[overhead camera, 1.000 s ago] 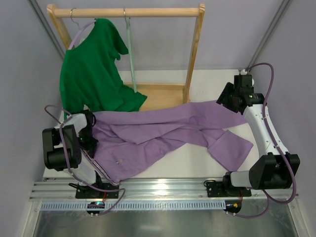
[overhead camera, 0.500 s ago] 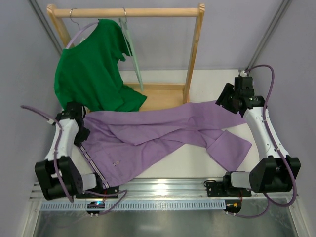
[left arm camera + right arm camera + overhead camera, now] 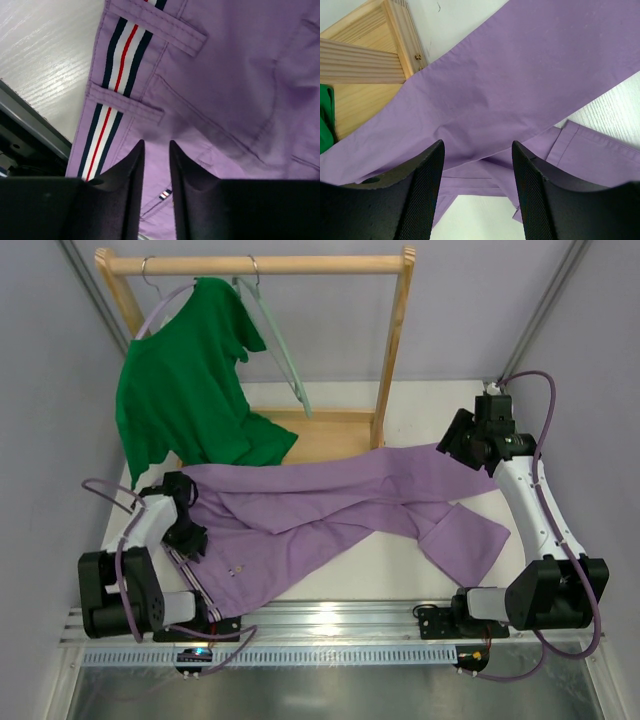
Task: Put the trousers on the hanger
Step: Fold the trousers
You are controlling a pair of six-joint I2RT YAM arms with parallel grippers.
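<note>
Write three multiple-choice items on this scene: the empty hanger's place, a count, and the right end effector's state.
1. Where is the pale green hanger?
A. Lying across the trousers.
B. In the right end effector.
C. Hanging on the wooden rack.
2. How many garments hang on the rack?
A. One.
B. Two.
C. None.
3. How is the right end effector?
A. Shut on the hanger.
B. Open above the trousers.
C. Shut on a trouser leg.
Key: 1 C, its hook is over the rail; 2 A, only the green T-shirt hangs there; 3 B, its jaws stand apart with lilac fabric below.
</note>
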